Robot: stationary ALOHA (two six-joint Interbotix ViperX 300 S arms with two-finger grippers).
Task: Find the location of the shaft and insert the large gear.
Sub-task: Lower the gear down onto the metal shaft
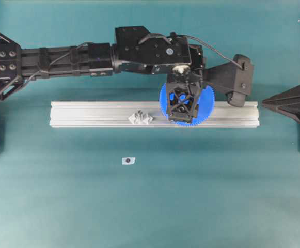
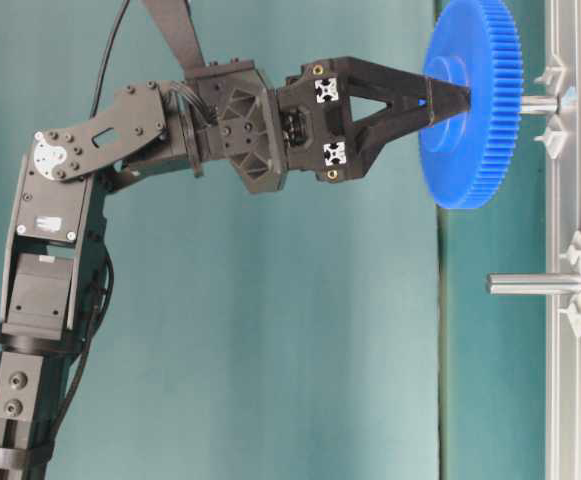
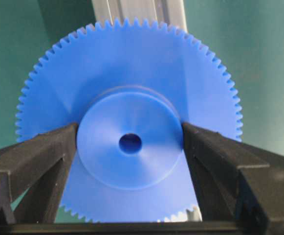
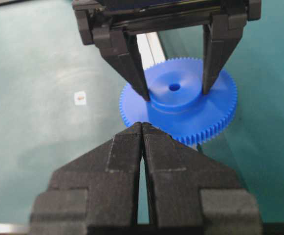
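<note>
The left gripper (image 1: 183, 108) reaches down over the aluminium rail (image 1: 88, 113) that lies across the teal table (image 1: 150, 206), its two black fingers (image 3: 49, 156) standing on either side of the raised hub of the large gear (image 1: 209, 106). In the left wrist view the finger on one side lies right against the hub while the other stands a hair off it, so the jaws look spread about as wide as the hub; whether they press on it or have let go cannot be told for sure. The large gear is a bright blue toothed disc with a small centre hole, and in the table-level view it sits on the shaft (image 2: 536, 104), the peg passing through it, with a short gap between the disc and the rail face. That shaft is flanked by two clear diamond-shaped tabs. A second metal peg (image 2: 535, 284) with its own clear tabs stands further along the rail, bare and well apart from the gear; in the overhead view it shows near the rail's middle. A small white tag (image 1: 128, 160) with a dark spot lies on the table in front of the rail. The right gripper (image 4: 142, 128) hangs back at the table's right edge, away from the rail, with its two black fingers pressed together and nothing between them.
</note>
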